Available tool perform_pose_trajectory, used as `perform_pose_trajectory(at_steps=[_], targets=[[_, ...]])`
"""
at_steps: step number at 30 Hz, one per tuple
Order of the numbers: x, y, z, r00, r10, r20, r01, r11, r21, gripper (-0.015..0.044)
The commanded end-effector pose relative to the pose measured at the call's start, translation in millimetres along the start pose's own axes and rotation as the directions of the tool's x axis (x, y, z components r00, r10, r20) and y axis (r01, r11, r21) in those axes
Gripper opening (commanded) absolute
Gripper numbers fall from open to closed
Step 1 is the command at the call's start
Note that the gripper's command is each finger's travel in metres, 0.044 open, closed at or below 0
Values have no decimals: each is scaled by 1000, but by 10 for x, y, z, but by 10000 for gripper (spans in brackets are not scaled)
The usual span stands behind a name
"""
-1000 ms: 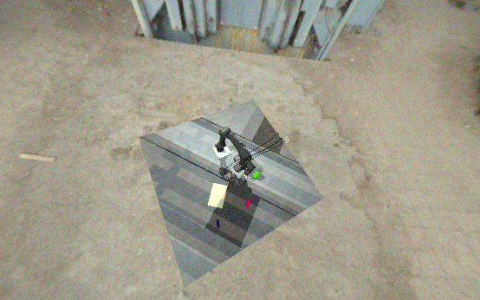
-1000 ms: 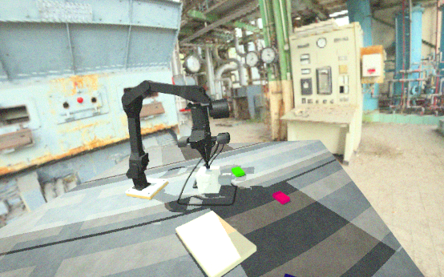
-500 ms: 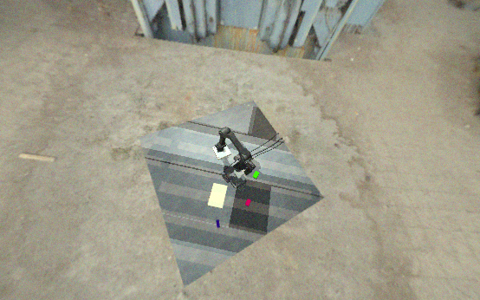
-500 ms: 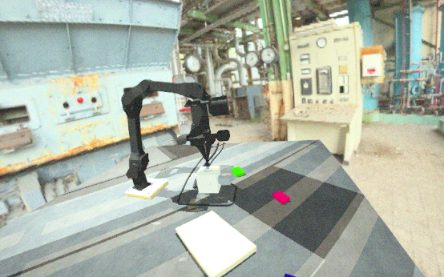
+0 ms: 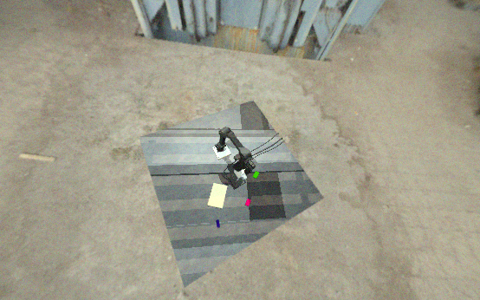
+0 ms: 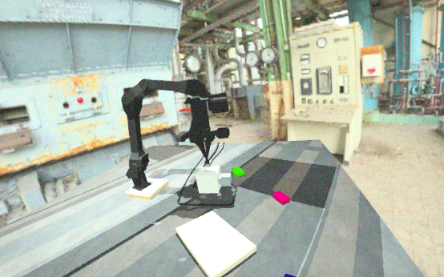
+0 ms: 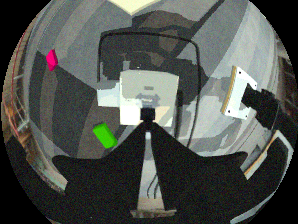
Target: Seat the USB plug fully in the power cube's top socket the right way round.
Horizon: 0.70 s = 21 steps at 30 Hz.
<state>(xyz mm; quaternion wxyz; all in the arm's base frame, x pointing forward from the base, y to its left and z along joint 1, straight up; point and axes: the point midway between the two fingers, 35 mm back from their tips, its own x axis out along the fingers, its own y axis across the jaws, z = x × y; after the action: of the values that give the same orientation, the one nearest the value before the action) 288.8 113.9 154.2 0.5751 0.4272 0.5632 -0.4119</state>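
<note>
The white power cube [image 6: 208, 181] [image 7: 129, 82] stands upright on the table. A dark socket marking [image 7: 148, 98] shows on its top in the wrist view. My gripper [image 6: 207, 158] [image 7: 148, 126] points down over the cube and is shut on the small dark USB plug [image 6: 207, 163] [image 7: 147, 114]. The plug appears to be out of the socket, just above the cube's top. The fingers hide part of it, and its facing cannot be told. A black cable [image 6: 206, 205] [image 7: 150, 35] loops around the cube.
A pale block [image 6: 225, 178] [image 7: 108, 97] juts from the cube's side. A green block [image 5: 256, 174] [image 6: 238, 171] [image 7: 105, 135] lies close by, a pink block [image 5: 248, 202] [image 6: 281, 197] [image 7: 52, 60] farther off. A cream board [image 5: 217, 196] [image 6: 215, 242] and a blue block [image 5: 217, 224] lie beyond.
</note>
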Motion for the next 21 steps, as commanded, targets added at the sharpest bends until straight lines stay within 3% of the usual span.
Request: perform_pose_trajectory(at_steps=[1,10,21], targets=[[-31,-3,0,1000,-1,0,1,1000,0,0],[-58,-1,0,1000,0,0,0,1000,-17,0],[-48,0,0,1000,0,0,0,956,-294,0]])
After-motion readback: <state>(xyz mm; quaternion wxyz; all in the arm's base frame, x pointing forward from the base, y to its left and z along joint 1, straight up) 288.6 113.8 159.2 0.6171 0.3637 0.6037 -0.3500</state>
